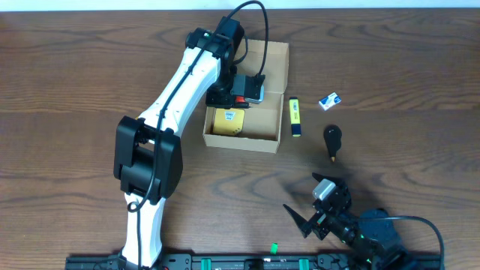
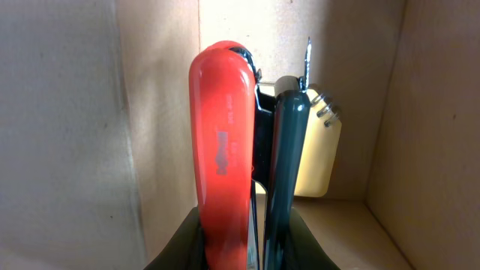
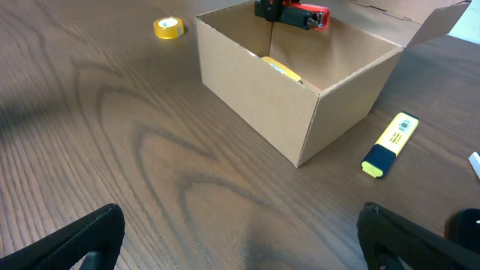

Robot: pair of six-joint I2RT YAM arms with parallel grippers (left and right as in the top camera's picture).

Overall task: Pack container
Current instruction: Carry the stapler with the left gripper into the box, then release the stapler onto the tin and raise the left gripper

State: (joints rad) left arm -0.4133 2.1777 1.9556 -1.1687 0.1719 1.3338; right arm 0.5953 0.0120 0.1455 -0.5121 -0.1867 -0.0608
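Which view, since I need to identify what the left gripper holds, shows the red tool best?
The left wrist view: the red tool fills the frame, its red and dark handles seen lengthwise, the container behind. Overhead shows only a red speck beneath the arm; the right wrist view shows it small at the top edge.

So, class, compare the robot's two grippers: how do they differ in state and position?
The left gripper is shut on a red and dark tool; the right gripper holds nothing. The left gripper's jaws stand narrow; the right gripper's are spread wide. The left gripper hangs over the open cardboard box; the right gripper is over the wooden table, apart from the box. Both have black fingers.
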